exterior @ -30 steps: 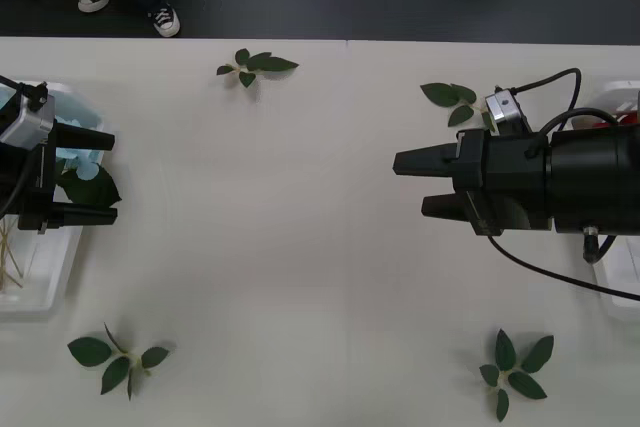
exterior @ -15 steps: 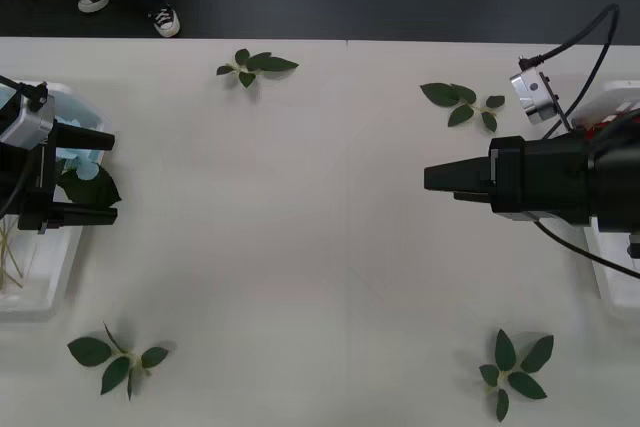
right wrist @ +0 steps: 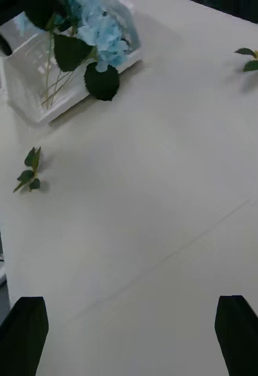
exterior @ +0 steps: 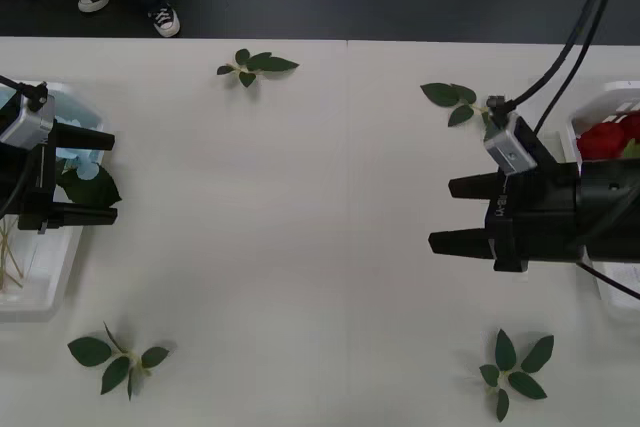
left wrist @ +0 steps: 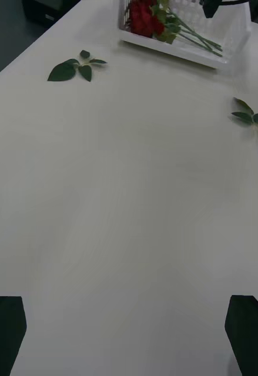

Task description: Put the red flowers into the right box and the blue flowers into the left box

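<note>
The red flowers (left wrist: 145, 17) are lying in the right box (left wrist: 181, 50), blooms bunched at one end and green stems trailing along it; in the front view that box is sitting at three o'clock on the table, with red showing just behind the right arm. The blue flowers (right wrist: 105, 32) are resting in the left box (right wrist: 29, 88) at nine o'clock, one big dark leaf hanging over its rim. I am judging the sorting finished: no bloom is lying loose on the white table (exterior: 300, 227), only four leaf sprigs, at about eleven, one, five and seven o'clock (exterior: 115, 355), which are no part of the job.

The right gripper (exterior: 452, 215) is hovering just inboard of its box, fingers apart and holding nothing. The left gripper (exterior: 108, 176) is hanging over the inner edge of its box, fingers likewise spread and empty.
</note>
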### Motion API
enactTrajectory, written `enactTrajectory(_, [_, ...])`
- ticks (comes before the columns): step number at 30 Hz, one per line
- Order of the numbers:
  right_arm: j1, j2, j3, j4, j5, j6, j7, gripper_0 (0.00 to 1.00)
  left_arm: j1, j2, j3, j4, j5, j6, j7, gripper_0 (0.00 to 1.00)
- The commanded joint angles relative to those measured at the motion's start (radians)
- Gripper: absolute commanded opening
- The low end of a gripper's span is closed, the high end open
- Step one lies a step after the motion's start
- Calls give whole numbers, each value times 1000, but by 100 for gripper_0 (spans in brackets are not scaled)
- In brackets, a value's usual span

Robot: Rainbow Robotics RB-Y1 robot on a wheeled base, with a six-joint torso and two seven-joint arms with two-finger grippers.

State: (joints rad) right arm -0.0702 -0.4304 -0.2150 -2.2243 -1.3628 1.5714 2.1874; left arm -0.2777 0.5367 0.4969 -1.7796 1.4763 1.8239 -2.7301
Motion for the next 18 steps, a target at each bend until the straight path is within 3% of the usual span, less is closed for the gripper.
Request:
enactTrajectory(1, [-3,-5,-37,17,-59,-2,244,83,-28,25,22,-26,1,-5,25,100])
enactTrajectory(11, [-3,2,-52,57,-170,-14,509,84,-28,25,22,-26,1,-5,25,100])
enactTrajectory(18, [0,13,-12,101,-179,-47,518,83,-28,25,22,-26,1,-5,25,100])
